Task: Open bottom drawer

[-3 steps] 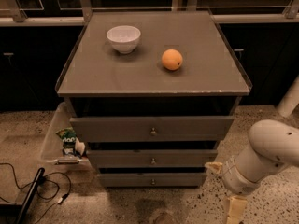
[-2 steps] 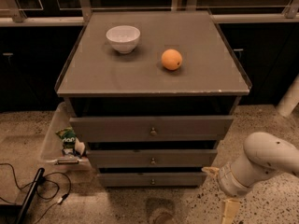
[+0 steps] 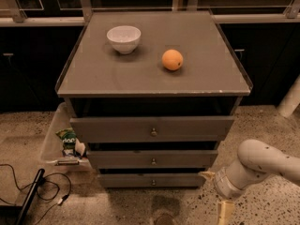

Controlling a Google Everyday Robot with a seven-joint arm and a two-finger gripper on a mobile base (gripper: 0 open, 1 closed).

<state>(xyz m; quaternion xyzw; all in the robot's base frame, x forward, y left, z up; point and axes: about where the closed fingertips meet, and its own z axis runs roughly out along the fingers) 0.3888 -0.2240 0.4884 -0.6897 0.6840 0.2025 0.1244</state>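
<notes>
The grey cabinet [image 3: 154,81] has three stacked drawers. The bottom drawer [image 3: 126,180] has the thinnest front and a small round knob [image 3: 153,182] at its centre, and it sits pushed in. My gripper [image 3: 215,194] is low at the right, just beside the bottom drawer's right end and apart from the knob. Its two beige fingers [image 3: 224,213] are spread open and hold nothing. The white arm [image 3: 265,161] reaches in from the right edge.
A white bowl [image 3: 123,38] and an orange [image 3: 172,59] sit on the cabinet top. A clear bin [image 3: 56,139] with snack packets stands on the floor at the cabinet's left. Black cables [image 3: 28,191] lie at the lower left. A white post [image 3: 290,100] is at the right.
The arm and gripper have shifted slightly left and down, closer to the bottom drawer's right end. The drawers, bowl and orange have not moved.
</notes>
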